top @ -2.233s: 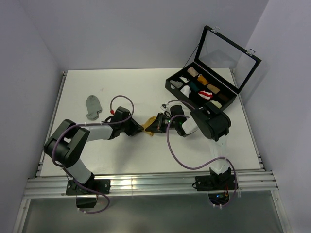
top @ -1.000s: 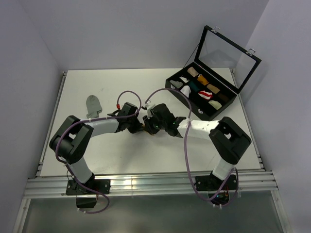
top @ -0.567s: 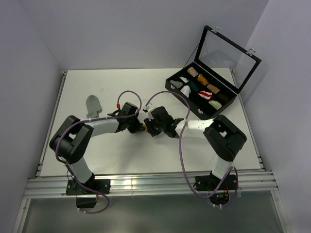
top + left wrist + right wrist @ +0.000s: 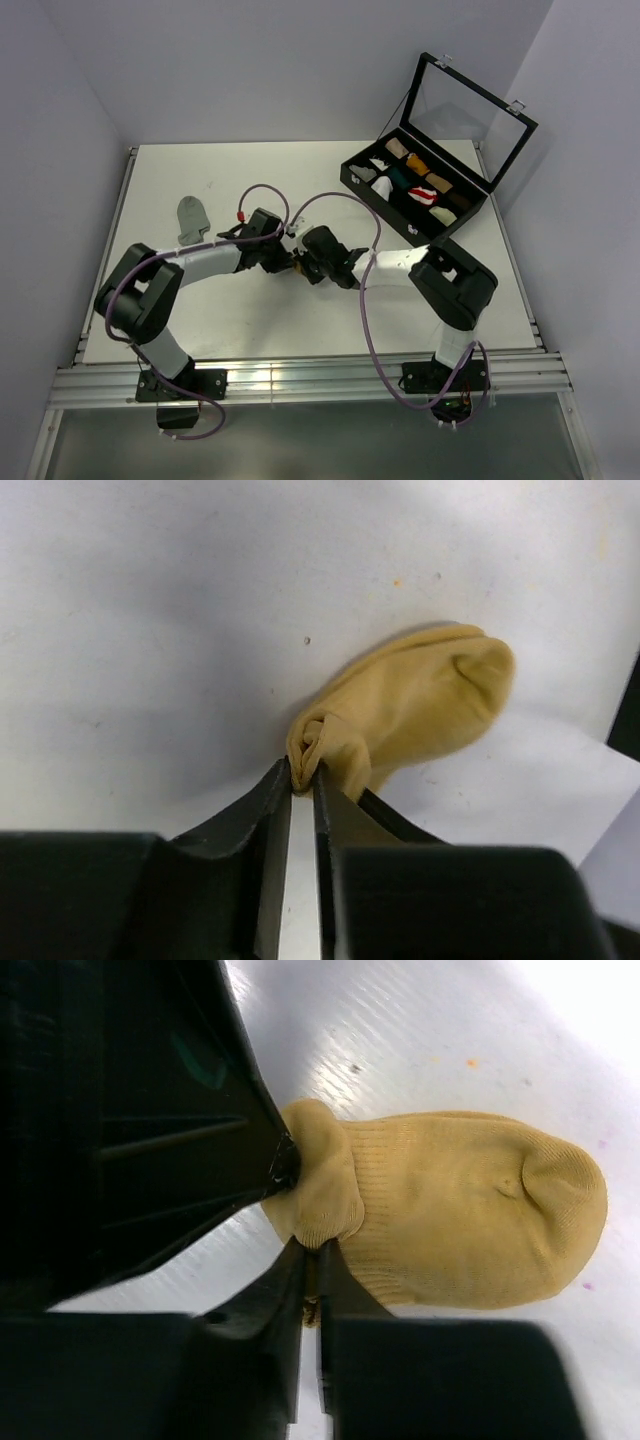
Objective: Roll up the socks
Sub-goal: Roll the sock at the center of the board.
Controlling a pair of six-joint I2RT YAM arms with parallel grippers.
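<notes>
The mustard-yellow sock (image 4: 410, 705) lies on the white table, its cuff end bunched; it also shows in the right wrist view (image 4: 450, 1215). My left gripper (image 4: 303, 777) is shut on the bunched cuff. My right gripper (image 4: 312, 1250) is shut on the same cuff from the other side, close against the left fingers (image 4: 150, 1140). In the top view both grippers meet at mid-table, left gripper (image 4: 287, 262) and right gripper (image 4: 304, 264), and hide nearly all of the sock. The grey sock (image 4: 192, 219) lies flat at the left. The white striped sock is in the black case.
A black compartmented case (image 4: 352, 178) with its glass lid raised stands at the back right, holding several small fabric rolls. The table's left rail runs close to the grey sock.
The right gripper has turned and both grippers are still together on the yellow sock, which now hardly shows from above. The grey sock has not moved.
</notes>
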